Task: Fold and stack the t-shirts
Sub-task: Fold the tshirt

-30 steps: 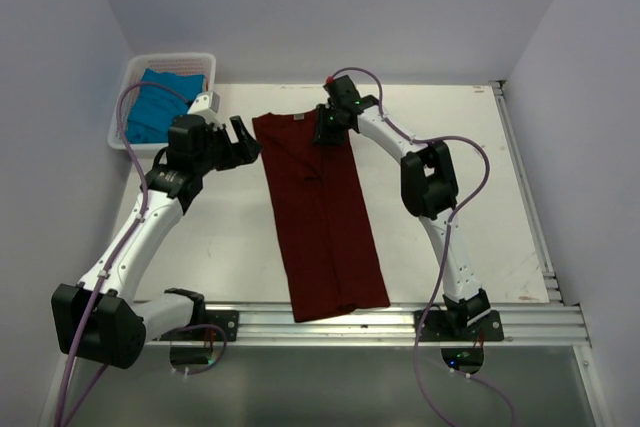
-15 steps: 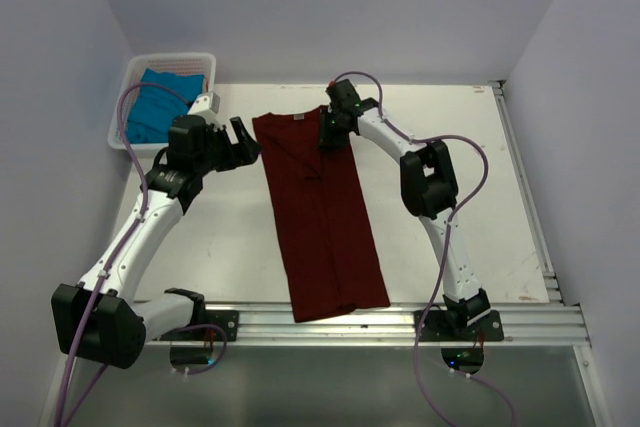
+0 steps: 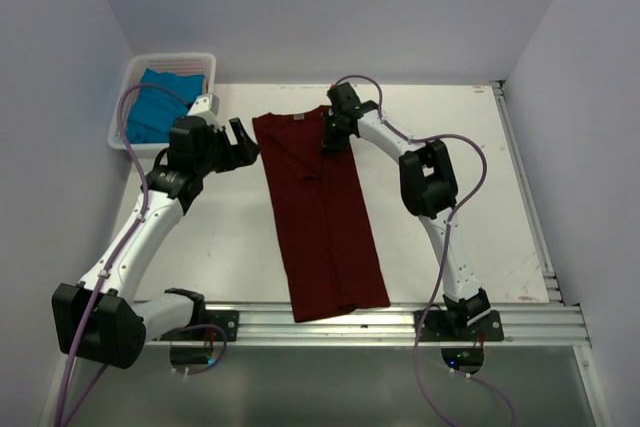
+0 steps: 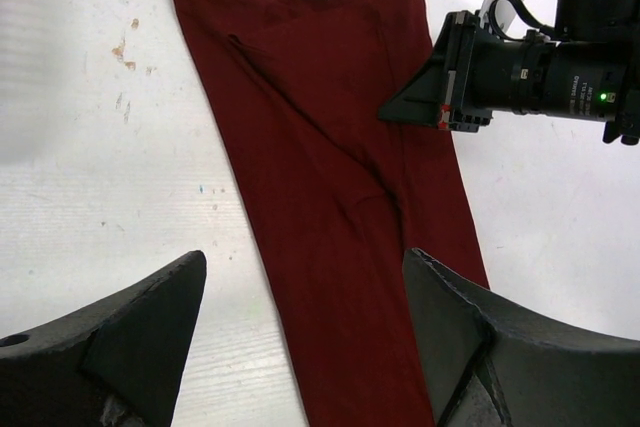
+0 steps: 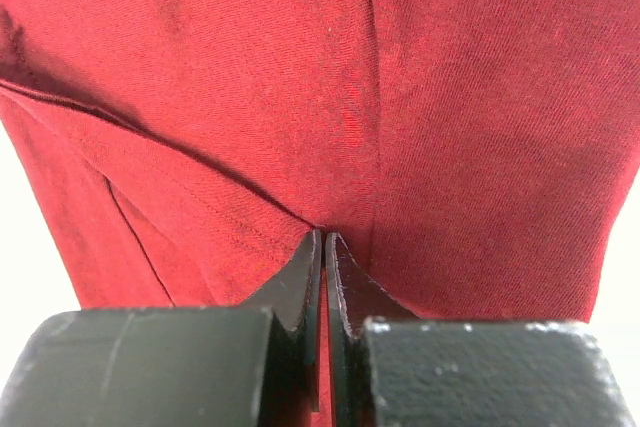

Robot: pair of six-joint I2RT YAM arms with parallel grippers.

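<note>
A dark red t-shirt (image 3: 322, 212) lies on the table as a long strip, folded lengthwise, collar at the far end. My right gripper (image 3: 327, 135) is shut on a pinch of the red cloth near the far right shoulder; its jaws press together on a fold of the shirt (image 5: 400, 97). My left gripper (image 3: 240, 142) is open and empty, hovering just left of the shirt's far end. In the left wrist view the shirt (image 4: 340, 177) runs between its two fingers (image 4: 130, 337), and the right gripper (image 4: 410, 112) rests on the cloth.
A white basket (image 3: 129, 72) at the far left corner holds blue t-shirts (image 3: 155, 102). The aluminium rail (image 3: 400, 322) runs along the near edge. White table surface (image 3: 470, 187) lies to the right of the shirt.
My right gripper has lowered slightly and shut on the shirt's top right part. The left arm has barely moved.
</note>
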